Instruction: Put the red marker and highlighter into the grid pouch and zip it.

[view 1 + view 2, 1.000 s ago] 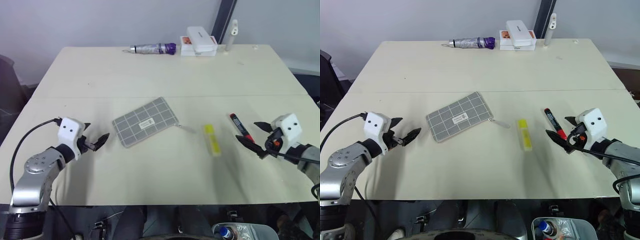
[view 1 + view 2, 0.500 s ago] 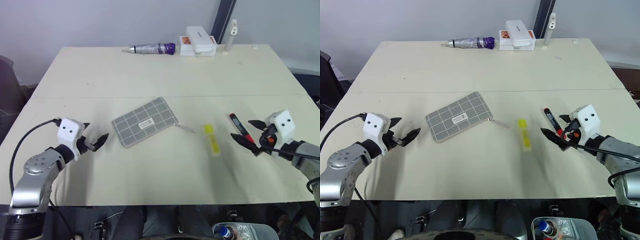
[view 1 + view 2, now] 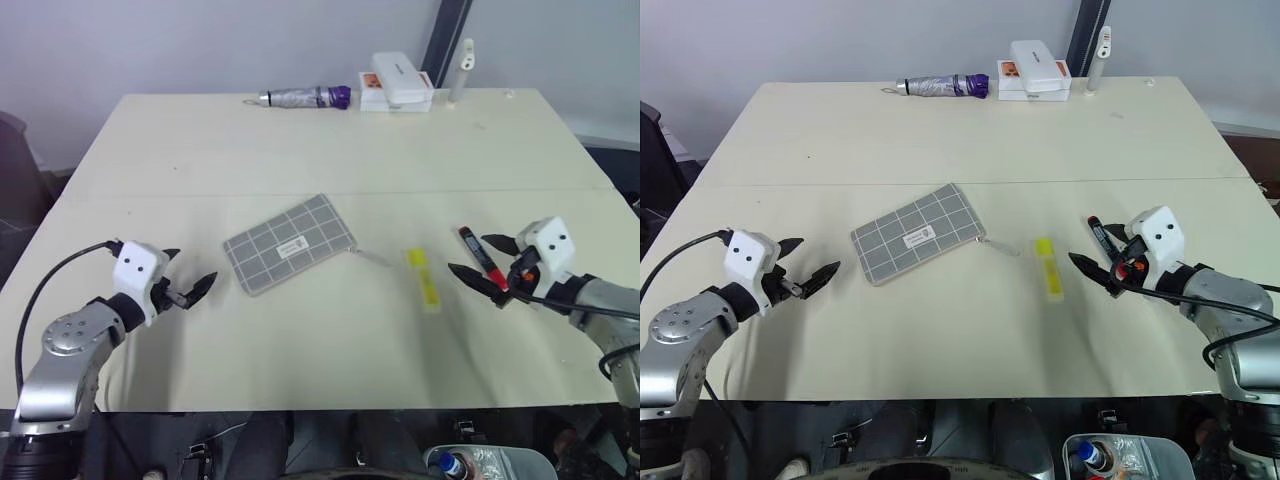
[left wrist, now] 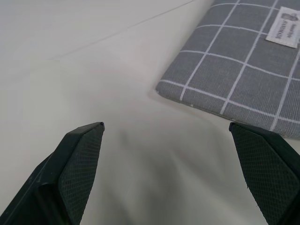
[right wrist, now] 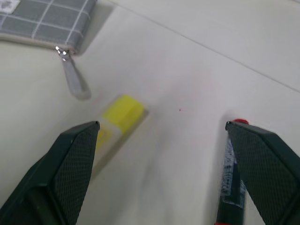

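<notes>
The grid pouch [image 3: 290, 243] lies flat at the table's middle, label up, with its silver zipper pull [image 3: 372, 257] pointing right. To its right lies the yellow highlighter [image 3: 424, 279], and further right the red marker [image 3: 475, 252]. My right gripper [image 3: 469, 254] is open and hovers at the marker, with its right finger nearest it. In the right wrist view the marker [image 5: 232, 183] sits by one finger and the highlighter [image 5: 117, 122] by the other. My left gripper [image 3: 193, 264] is open and empty, just left of the pouch [image 4: 243, 70].
Along the table's far edge lie a purple-capped silver tube [image 3: 305, 97], a white box [image 3: 402, 82] and an upright white stick [image 3: 463, 70]. A seam [image 3: 200, 195] crosses the table behind the pouch.
My right gripper has moved left and a little forward, so its open fingers now hover at the marker's near end. The left gripper stayed in place and rolled slightly.
</notes>
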`<action>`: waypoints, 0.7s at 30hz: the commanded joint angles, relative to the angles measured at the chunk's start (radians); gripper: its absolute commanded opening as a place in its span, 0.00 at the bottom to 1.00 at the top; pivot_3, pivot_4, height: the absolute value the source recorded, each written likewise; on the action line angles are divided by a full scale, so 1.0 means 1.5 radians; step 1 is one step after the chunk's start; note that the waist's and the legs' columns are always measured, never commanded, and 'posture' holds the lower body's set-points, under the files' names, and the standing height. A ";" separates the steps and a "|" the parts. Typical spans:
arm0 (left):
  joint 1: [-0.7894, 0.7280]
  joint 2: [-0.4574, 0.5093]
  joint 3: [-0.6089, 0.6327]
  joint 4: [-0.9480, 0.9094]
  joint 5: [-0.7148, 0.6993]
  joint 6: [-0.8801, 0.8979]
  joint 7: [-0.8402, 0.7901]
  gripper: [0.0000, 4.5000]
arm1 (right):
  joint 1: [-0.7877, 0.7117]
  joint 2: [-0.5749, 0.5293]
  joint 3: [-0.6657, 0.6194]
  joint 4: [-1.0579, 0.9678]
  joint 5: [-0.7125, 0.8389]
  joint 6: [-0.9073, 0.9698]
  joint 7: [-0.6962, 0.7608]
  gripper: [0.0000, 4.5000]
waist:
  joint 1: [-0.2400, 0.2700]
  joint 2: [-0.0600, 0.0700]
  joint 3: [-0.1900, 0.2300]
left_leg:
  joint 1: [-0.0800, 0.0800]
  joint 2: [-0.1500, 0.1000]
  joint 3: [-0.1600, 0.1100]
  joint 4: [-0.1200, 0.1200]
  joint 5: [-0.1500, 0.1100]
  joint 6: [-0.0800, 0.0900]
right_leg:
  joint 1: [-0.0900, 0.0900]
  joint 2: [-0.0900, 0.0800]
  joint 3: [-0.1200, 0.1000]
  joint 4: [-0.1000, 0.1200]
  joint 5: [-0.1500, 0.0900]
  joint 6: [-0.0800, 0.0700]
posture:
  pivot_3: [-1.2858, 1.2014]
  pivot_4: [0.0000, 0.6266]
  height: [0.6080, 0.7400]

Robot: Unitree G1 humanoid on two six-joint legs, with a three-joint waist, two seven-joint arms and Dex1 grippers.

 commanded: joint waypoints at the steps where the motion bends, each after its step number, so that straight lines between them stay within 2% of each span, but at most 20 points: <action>1: 0.000 0.028 -0.005 0.007 0.049 -0.094 -0.019 1.00 | -0.035 0.019 0.017 -0.011 0.003 -0.021 -0.001 0.99 | -0.001 0.000 0.000 | 0.000 0.000 0.000 0.000 0.000 0.000 | 0.000 0.000 0.000 0.000 0.000 0.000 | 0.52 0.24 1.00; 2: 0.002 0.034 -0.011 0.012 0.064 -0.117 -0.025 1.00 | -0.045 0.025 0.024 -0.009 0.004 -0.021 -0.002 0.99 | -0.001 0.000 0.000 | 0.000 0.000 0.000 0.000 0.000 0.000 | 0.000 0.000 0.000 0.000 0.000 0.000 | 0.52 0.24 1.00; 5: 0.010 0.058 -0.027 0.039 0.110 -0.188 -0.039 1.00 | -0.095 0.057 0.044 0.000 0.016 0.012 -0.023 0.79 | -0.001 0.000 0.000 | 0.000 0.000 0.000 0.000 0.000 0.000 | 0.000 0.000 0.000 0.000 0.000 0.000 | 0.52 0.24 1.00; 12: 0.022 0.083 -0.043 0.078 0.157 -0.288 -0.052 1.00 | -0.183 0.121 0.130 0.044 -0.040 0.039 -0.083 0.01 | 0.000 0.000 0.000 | -0.001 0.000 0.000 -0.001 0.000 0.000 | -0.001 -0.001 0.000 0.000 0.000 0.000 | 0.52 0.24 1.00; 17: 0.018 0.080 -0.056 0.090 0.196 -0.337 -0.040 1.00 | -0.227 0.155 0.181 0.090 -0.128 0.017 -0.160 0.01 | 0.000 0.000 0.000 | -0.001 -0.001 0.000 -0.001 0.000 0.000 | -0.002 -0.001 0.000 0.000 0.000 0.000 | 0.52 0.24 1.00; 21: 0.004 0.082 -0.077 0.118 0.255 -0.401 -0.013 1.00 | -0.277 0.188 0.222 0.132 -0.174 0.059 -0.206 0.01 | -0.004 0.000 0.000 | -0.001 0.000 0.001 -0.001 0.000 0.000 | -0.004 -0.001 0.000 0.002 0.000 0.000 | 0.52 0.24 1.00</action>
